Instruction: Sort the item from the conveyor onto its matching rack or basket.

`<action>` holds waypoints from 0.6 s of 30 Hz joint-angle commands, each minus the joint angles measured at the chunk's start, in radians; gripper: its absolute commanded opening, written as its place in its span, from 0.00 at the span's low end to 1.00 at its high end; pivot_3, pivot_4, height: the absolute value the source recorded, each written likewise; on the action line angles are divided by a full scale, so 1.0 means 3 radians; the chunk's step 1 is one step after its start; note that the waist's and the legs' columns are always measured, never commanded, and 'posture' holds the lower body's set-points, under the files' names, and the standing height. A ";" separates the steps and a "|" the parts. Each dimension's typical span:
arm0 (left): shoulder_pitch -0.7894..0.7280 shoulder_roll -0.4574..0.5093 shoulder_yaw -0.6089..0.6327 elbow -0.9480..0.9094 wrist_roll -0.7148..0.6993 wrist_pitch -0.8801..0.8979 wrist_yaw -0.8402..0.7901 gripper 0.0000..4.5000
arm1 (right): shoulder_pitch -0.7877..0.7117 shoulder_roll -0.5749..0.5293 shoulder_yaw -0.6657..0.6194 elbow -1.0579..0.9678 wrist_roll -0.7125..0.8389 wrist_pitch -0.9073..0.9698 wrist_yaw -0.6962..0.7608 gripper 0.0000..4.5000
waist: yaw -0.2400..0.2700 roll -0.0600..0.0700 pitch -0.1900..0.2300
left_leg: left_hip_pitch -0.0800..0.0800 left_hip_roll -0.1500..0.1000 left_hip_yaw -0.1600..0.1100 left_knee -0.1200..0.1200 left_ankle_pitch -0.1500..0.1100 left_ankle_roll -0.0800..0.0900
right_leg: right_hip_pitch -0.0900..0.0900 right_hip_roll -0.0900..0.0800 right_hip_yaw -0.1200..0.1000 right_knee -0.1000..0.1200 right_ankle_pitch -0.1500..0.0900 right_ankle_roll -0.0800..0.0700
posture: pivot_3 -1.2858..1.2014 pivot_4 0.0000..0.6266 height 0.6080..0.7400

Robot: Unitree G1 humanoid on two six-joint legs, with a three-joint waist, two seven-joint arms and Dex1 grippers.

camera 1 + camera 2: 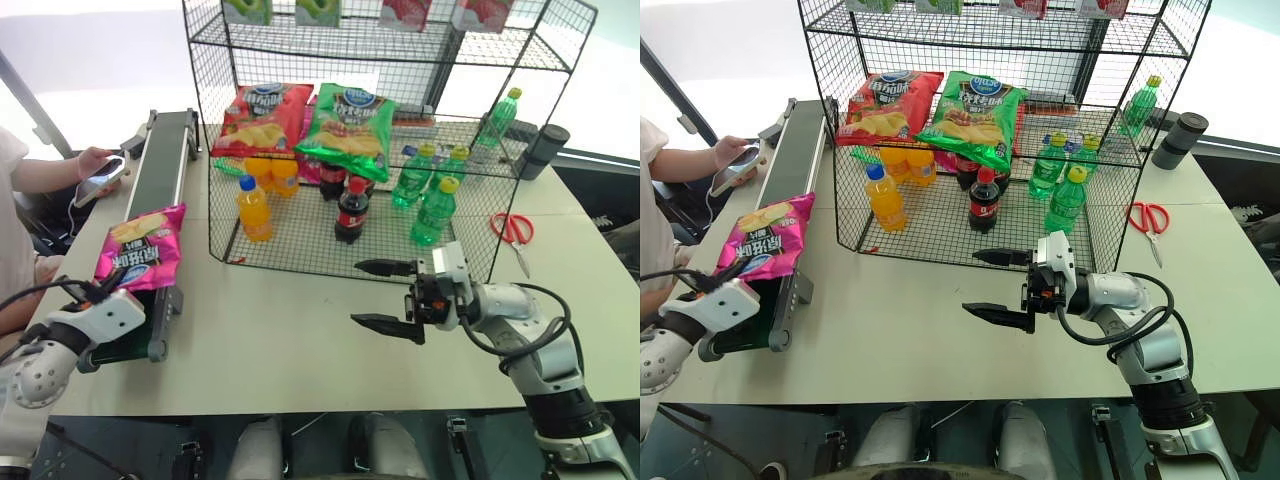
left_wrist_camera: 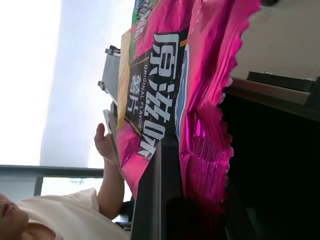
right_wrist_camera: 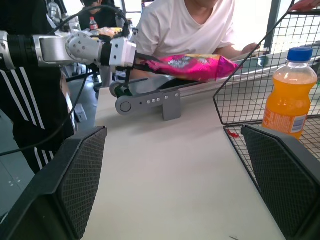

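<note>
rack tier: three orange bottles, two cola, four green.

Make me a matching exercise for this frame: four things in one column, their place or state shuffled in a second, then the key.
Things
1. pink chip bag
2. right claw
3. red scissors
4. orange soda bottle

Places or states
A. on the table to the right of the wire rack
B. standing on the rack's bottom tier
C. open, holding nothing, in front of the rack
D. on the near end of the conveyor, its near edge gripped by the left claw

Pairs: 1-D, 2-C, 3-A, 4-B
</note>
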State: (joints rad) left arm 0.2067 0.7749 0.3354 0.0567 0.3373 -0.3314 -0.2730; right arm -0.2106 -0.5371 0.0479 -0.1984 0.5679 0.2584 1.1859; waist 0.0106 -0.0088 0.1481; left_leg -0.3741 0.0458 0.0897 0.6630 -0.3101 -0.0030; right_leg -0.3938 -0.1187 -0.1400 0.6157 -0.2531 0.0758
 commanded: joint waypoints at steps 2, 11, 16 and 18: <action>-0.0151 -0.0063 0.0377 -0.0250 -0.0979 0.0280 -0.0360 0.01 | -0.0045 -0.0009 -0.0029 -0.0005 -0.0031 -0.0092 0.0013 1.00 | 0.0000 -0.0002 -0.0001 | -0.0001 0.0000 0.0000 0.0000 0.0000 0.0000 | 0.0000 0.0000 0.0000 0.0000 0.0000 0.0000 | 0.52 0.24 1.00; -0.0025 0.0234 0.1288 -0.0954 -0.3872 0.1999 -0.1754 0.01 | -0.0123 -0.0040 -0.0029 0.0180 -0.0100 -0.0131 0.0085 1.00 | -0.0044 0.0001 0.0001 | 0.0000 0.0001 0.0000 0.0001 0.0001 -0.0001 | 0.0002 0.0001 0.0001 0.0000 0.0000 0.0000 | 0.52 0.24 1.00; 0.0370 0.0554 0.1828 -0.1068 -0.4987 0.3245 -0.2211 0.01 | -0.0109 -0.0105 -0.0046 0.0226 -0.0093 -0.0115 0.0164 1.00 | -0.0086 0.0001 0.0002 | 0.0001 0.0001 -0.0003 0.0001 0.0003 -0.0005 | 0.0003 0.0009 0.0000 0.0001 0.0000 0.0000 | 0.52 0.24 1.00; 0.0510 0.0608 0.1909 -0.1142 -0.5415 0.3663 -0.2331 0.01 | -0.0098 -0.0125 -0.0056 0.0200 -0.0045 -0.0045 0.0162 1.00 | -0.0085 0.0002 0.0003 | 0.0002 0.0001 -0.0003 0.0001 0.0003 -0.0005 | 0.0003 0.0016 0.0001 0.0001 -0.0001 0.0000 | 0.52 0.24 1.00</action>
State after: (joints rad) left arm 0.3503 0.9450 0.8568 -0.2410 -1.1625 0.6728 -0.9281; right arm -0.2365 -0.5696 0.0499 -0.1165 0.5324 0.2376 1.2280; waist -0.0149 -0.0081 0.1489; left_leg -0.3735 0.0461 0.0889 0.6634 -0.3092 -0.0047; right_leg -0.3929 -0.1139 -0.1396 0.6160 -0.2533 0.0757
